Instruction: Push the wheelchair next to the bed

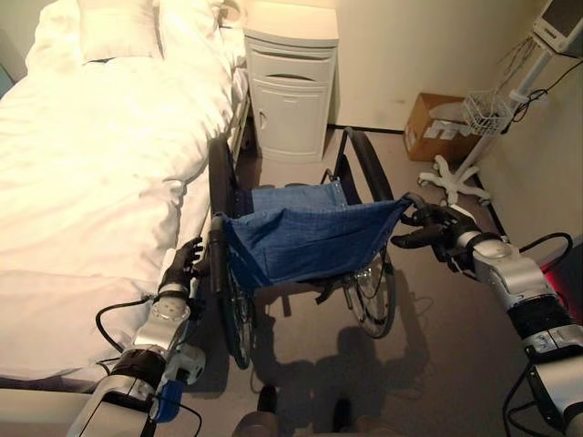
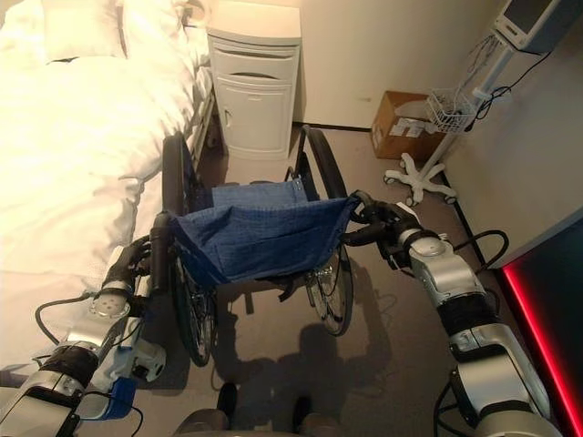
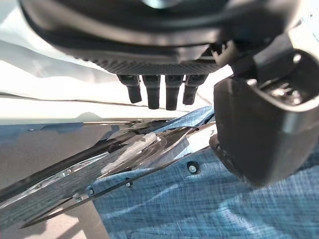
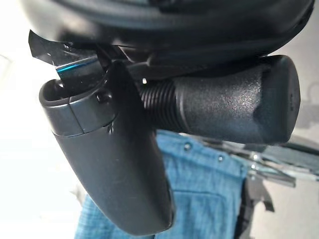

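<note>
Beside the white-sheeted bed [image 1: 91, 182], my right hand [image 1: 435, 228] clasps one black push handle of the blue-fabric-backed wheelchair [image 1: 301, 237] and my left hand is open beside the other, so I should push evenly once both hands grip, keeping it parallel.

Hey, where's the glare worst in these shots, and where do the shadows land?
Left eye view: the bed is blown out white; the wheelchair casts a shadow on the floor toward the camera. Right wrist view: bright washout beside the thumb.
</note>
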